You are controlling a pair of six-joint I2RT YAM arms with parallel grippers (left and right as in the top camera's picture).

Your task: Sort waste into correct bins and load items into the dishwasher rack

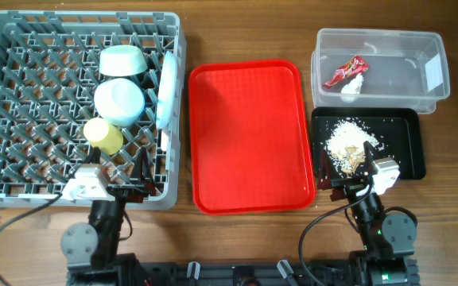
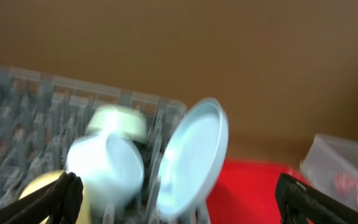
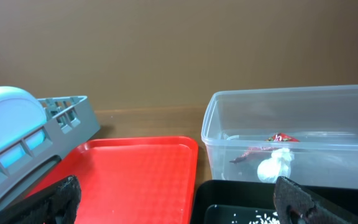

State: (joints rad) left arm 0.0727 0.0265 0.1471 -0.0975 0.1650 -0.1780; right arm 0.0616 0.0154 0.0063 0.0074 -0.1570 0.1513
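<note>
The grey dishwasher rack holds two pale blue-green bowls, the yellow cup and the pale blue plate, which stands on edge. My left gripper is open and empty over the rack's near right corner. Its blurred wrist view shows the plate, a bowl and the gripper. The clear tub holds the red wrapper and the paper wad. The black tray holds food scraps. My right gripper is open and empty at its near edge. I see no fork or chopsticks.
The red serving tray lies between the rack and the bins with nothing on it. In the right wrist view the red tray, the tub and the black tray's rim lie ahead of the gripper.
</note>
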